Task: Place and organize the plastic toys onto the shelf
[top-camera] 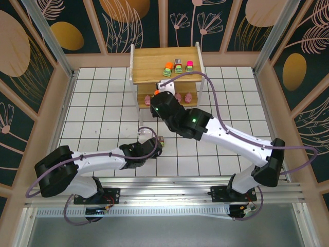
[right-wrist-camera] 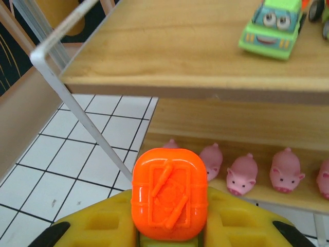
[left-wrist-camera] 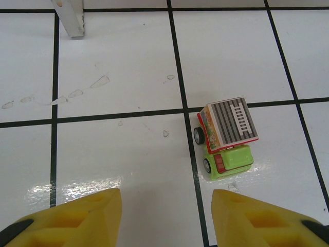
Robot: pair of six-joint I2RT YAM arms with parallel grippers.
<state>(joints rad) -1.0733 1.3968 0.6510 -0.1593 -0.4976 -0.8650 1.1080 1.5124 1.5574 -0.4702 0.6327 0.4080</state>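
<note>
Nearest you, your left gripper hangs low over the white tiled table, close to its near edge and about midway along it. Its yellow fingers stand partly apart with nothing between them. Just ahead of them, a little to the side of the right finger, the striped-top car sits on its wheels on the table with its green end toward the gripper. The fingers do not touch it. Farther on and to the left, one white shelf leg stands on the tiles.

Beyond that, your right gripper is clamped on the orange-topped car, which sits squarely between the two fingers. You are holding it in the air just in front of the shelf, toward the left end of its front edge and below the upper board.

The shelf stands at the far edge of the table, about mid-width. On its lower board the pigs stand in a row along the front edge, snouts outward. Four show clearly and a fifth peeks out behind the car you hold. On the upper board three cars sit side by side toward the right end, topped orange, brown and magenta from left to right.
</note>
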